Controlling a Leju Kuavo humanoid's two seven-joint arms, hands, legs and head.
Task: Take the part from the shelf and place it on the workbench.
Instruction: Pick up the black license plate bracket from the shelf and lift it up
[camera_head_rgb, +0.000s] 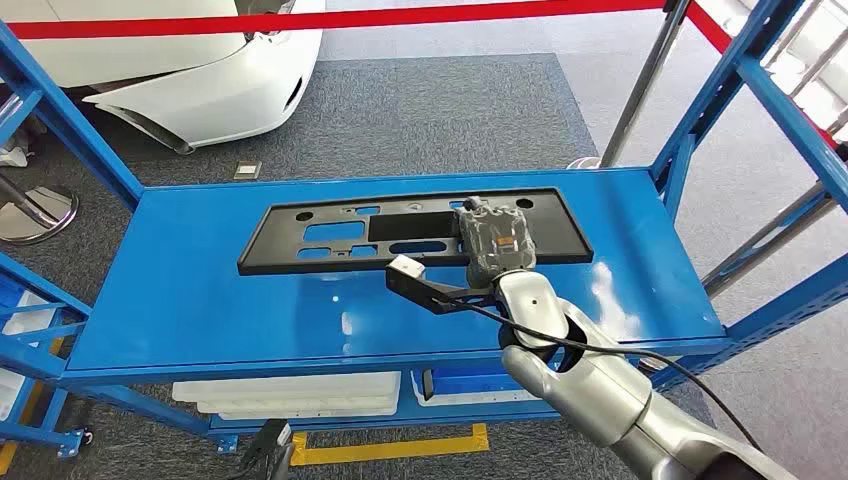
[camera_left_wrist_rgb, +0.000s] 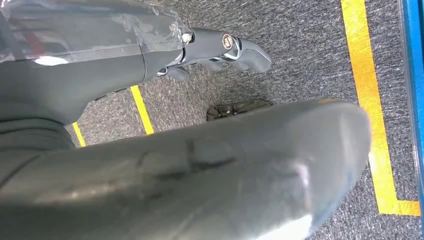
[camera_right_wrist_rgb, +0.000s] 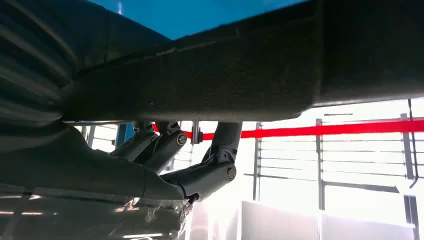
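The part (camera_head_rgb: 330, 235) is a long flat black plastic frame with cut-outs, lying across the top level of the blue shelf (camera_head_rgb: 200, 310). My right hand (camera_head_rgb: 493, 240) lies on the part right of its middle, palm down. In the right wrist view the part's edge (camera_right_wrist_rgb: 210, 75) runs across just above the dark fingers (camera_right_wrist_rgb: 205, 172), which curl onto it, so the hand grips the part. My left hand (camera_left_wrist_rgb: 220, 50) hangs low over the grey carpet and holds nothing, its thumb (camera_left_wrist_rgb: 200, 175) stretched out.
Blue uprights (camera_head_rgb: 715, 95) stand at the shelf's corners. White and blue bins (camera_head_rgb: 290, 392) sit on the level below. A white car bumper (camera_head_rgb: 210, 90) and red barrier tape (camera_head_rgb: 400, 18) lie beyond the shelf. Yellow floor tape (camera_left_wrist_rgb: 372, 115) runs along the shelf's base.
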